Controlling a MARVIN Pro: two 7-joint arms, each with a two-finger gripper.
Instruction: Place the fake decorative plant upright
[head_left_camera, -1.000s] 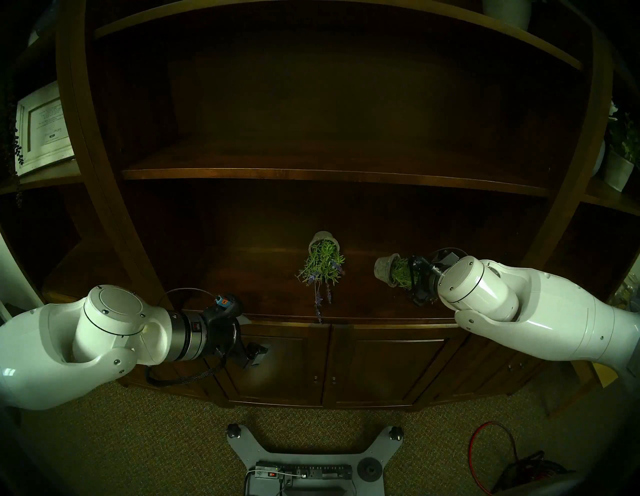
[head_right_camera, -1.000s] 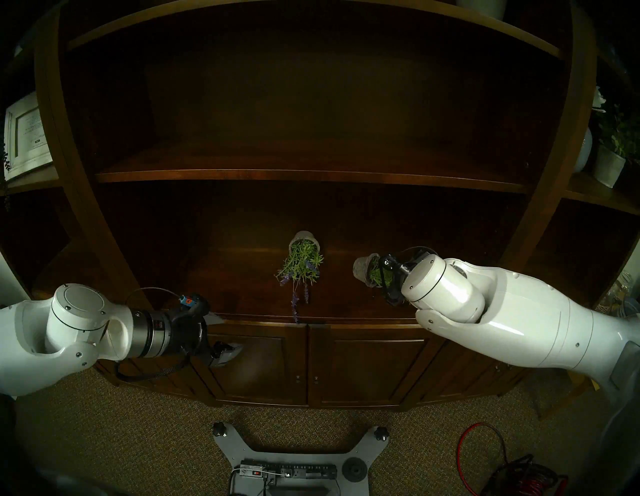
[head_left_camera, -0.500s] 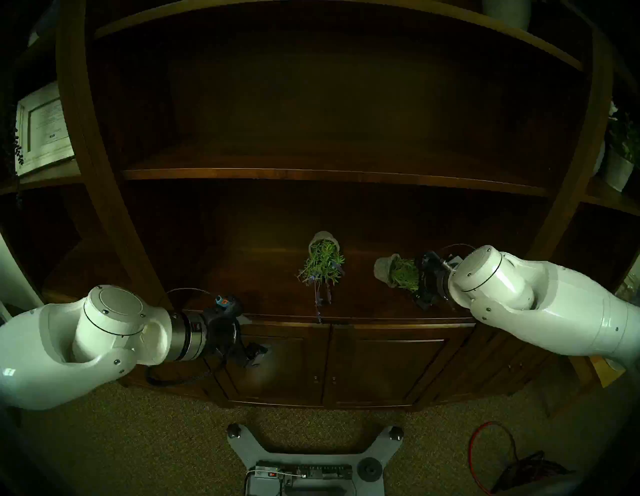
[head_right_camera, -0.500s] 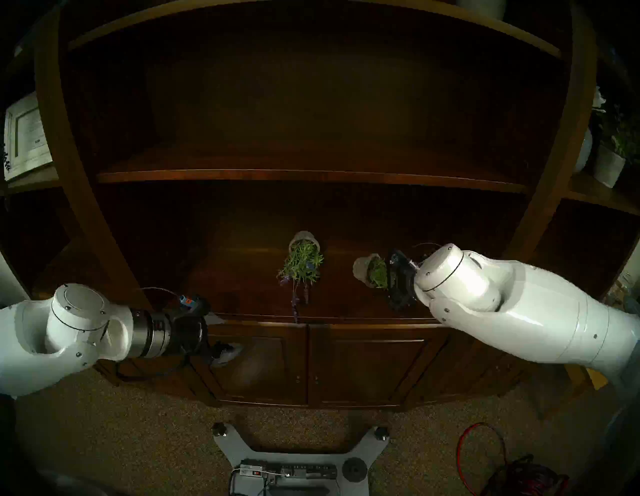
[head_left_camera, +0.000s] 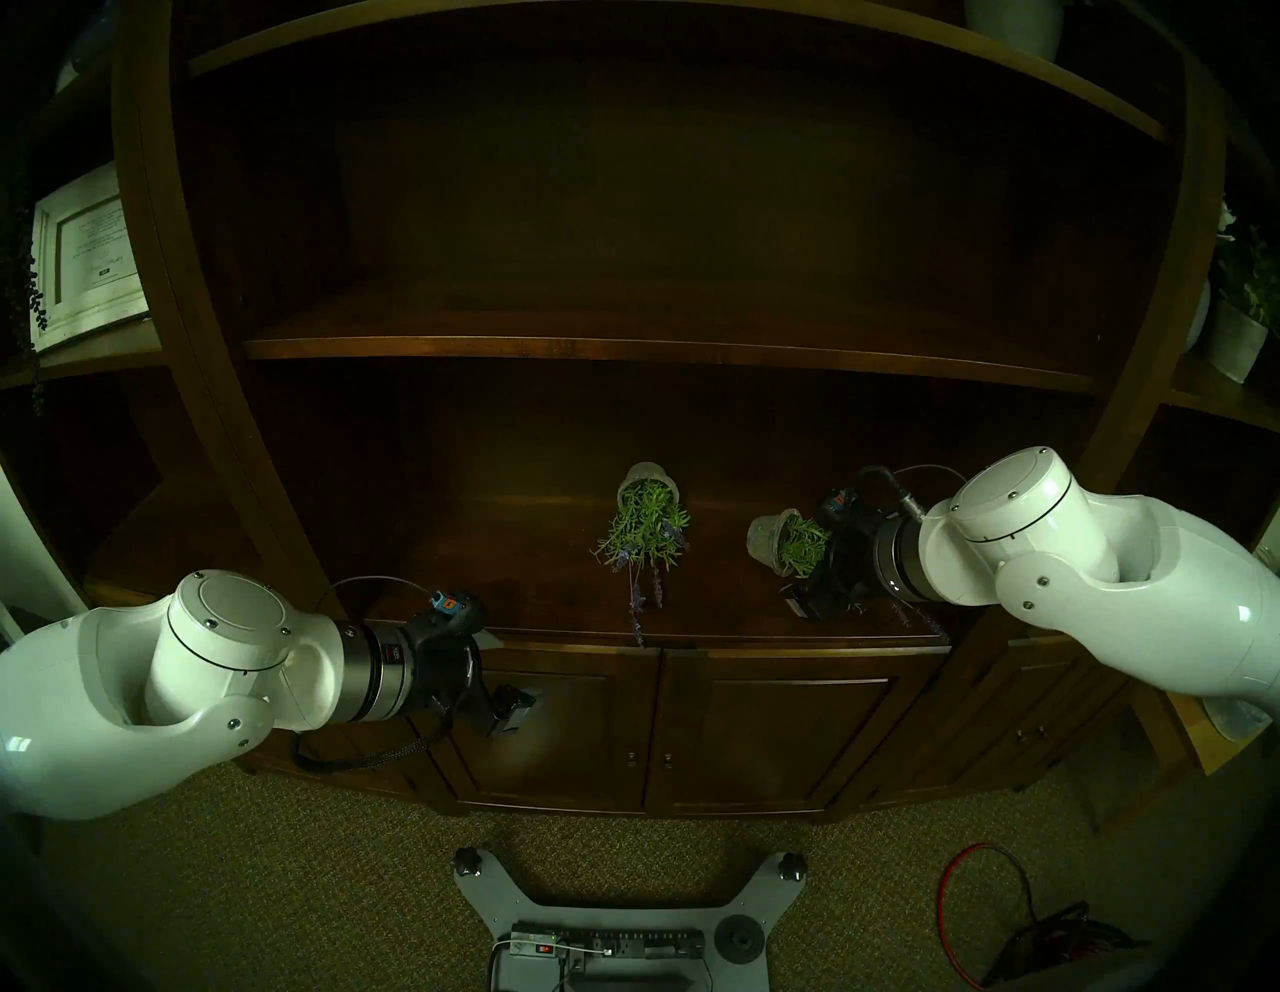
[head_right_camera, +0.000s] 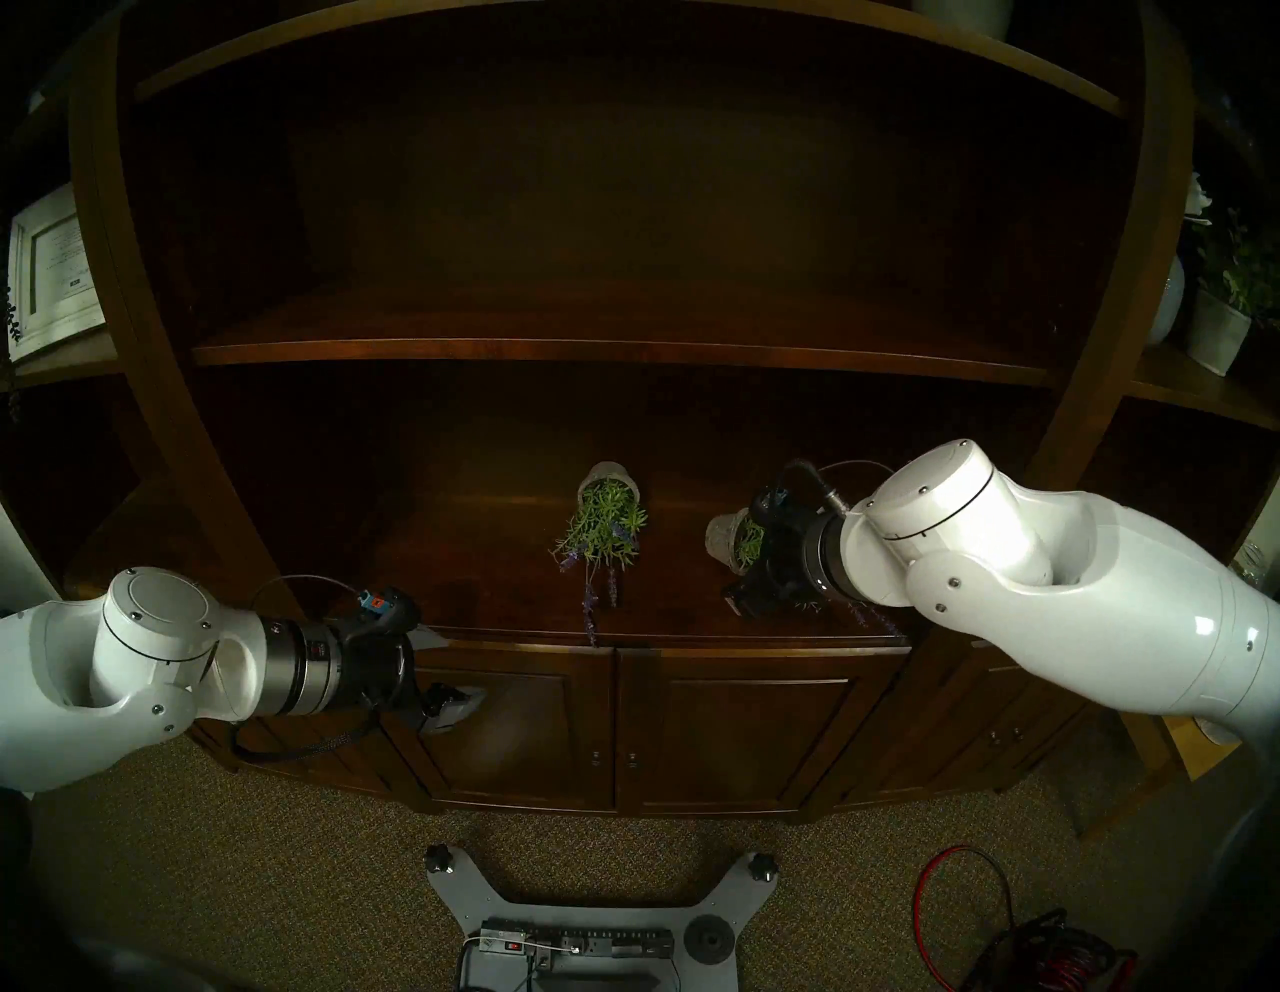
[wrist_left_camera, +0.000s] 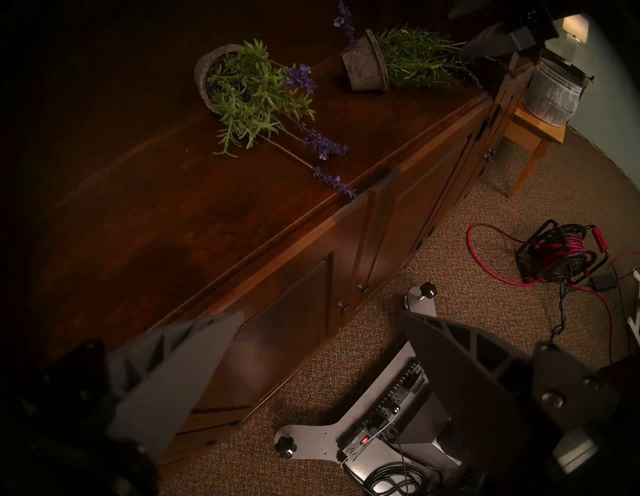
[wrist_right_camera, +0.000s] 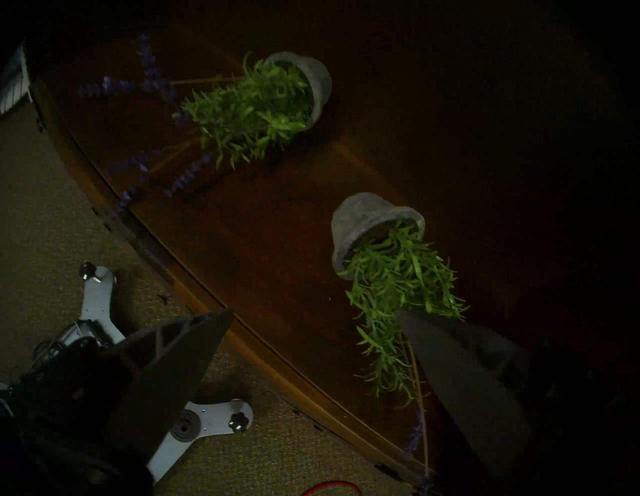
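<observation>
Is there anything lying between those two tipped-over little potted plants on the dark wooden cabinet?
No, only bare dark wooden cabinet top separates the left tipped grey-potted plant from the right tipped grey-potted plant. The left wrist view shows that gap best.

Both arms (head_left_camera: 138, 686) are glossy white plastic shells, chunky and rounded, with a flat round cap on each elbow-ish joint and small silver screws dotted around. After the white comes a brushed metal ring (head_left_camera: 377, 682), then black wrist hardware. Left wrist has a little blue-and-orange connector (head_left_camera: 443, 604) on top, a thin grey wire looping over it, plus a braided black cable (head_left_camera: 360, 758) hanging under. The fingers (wrist_left_camera: 173, 374) are dark grey triangular wedges with cut-out ribs. Grey base plate (head_left_camera: 609, 921) with black knobs.
</observation>
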